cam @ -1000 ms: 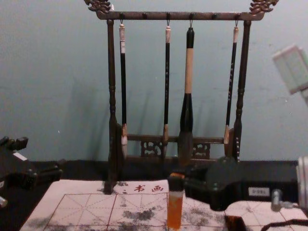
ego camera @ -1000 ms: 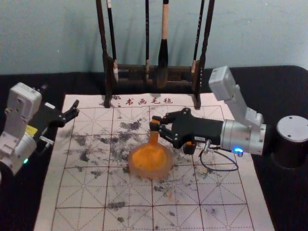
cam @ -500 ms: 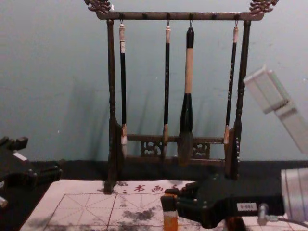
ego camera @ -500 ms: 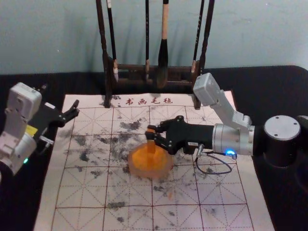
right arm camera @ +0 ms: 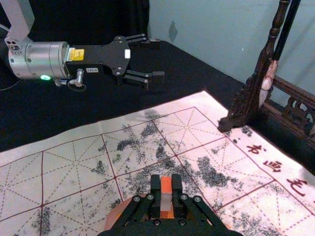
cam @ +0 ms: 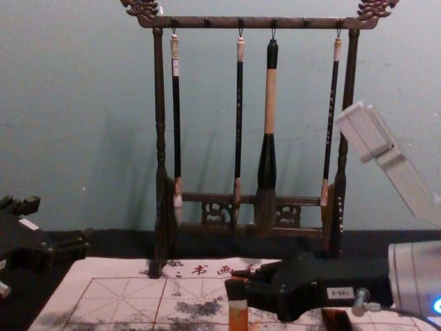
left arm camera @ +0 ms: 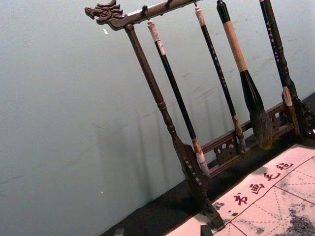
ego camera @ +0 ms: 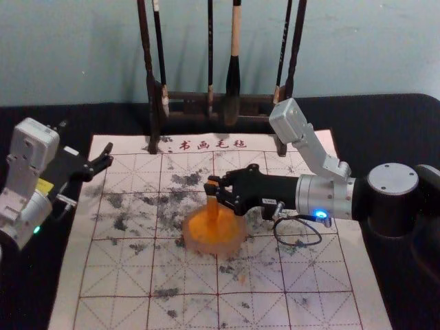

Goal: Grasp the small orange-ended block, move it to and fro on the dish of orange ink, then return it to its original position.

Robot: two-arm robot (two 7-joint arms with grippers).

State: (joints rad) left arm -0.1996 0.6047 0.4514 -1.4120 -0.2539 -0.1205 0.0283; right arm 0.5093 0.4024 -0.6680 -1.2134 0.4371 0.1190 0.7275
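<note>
Orange block (ego camera: 212,208): it stands almost upright, with its lower end inside the dish, near the middle; I judge that the end is in the ink (ego camera: 224,229), for the rubbing.
Right hand (right arm camera: 166,191): it comes to the dish from about two o'clock and holds the block near its top, narrow, one finger on each side. I think the grip is high so that the fingers remain clean and the lower part is free to rub.
Dish (ego camera: 193,242): it lies on the mat (ego camera: 117,275), in front of the robot, perhaps so that the arm can make its strokes comfortably. No hand steadies it, so it could slide if the push is too strong.
Left hand (ego camera: 106,157): it is wide and holds nothing, parked at ten o'clock from the dish, well away from the work.
Rack (ego camera: 185,97): it is at twelve o'clock, behind the dish; its brushes (ego camera: 234,86) hang hair downward, probably to keep their shape.
Next move: short, level strokes within the rim, I suppose, with the block kept upright; afterwards the return, which is not yet done.
</note>
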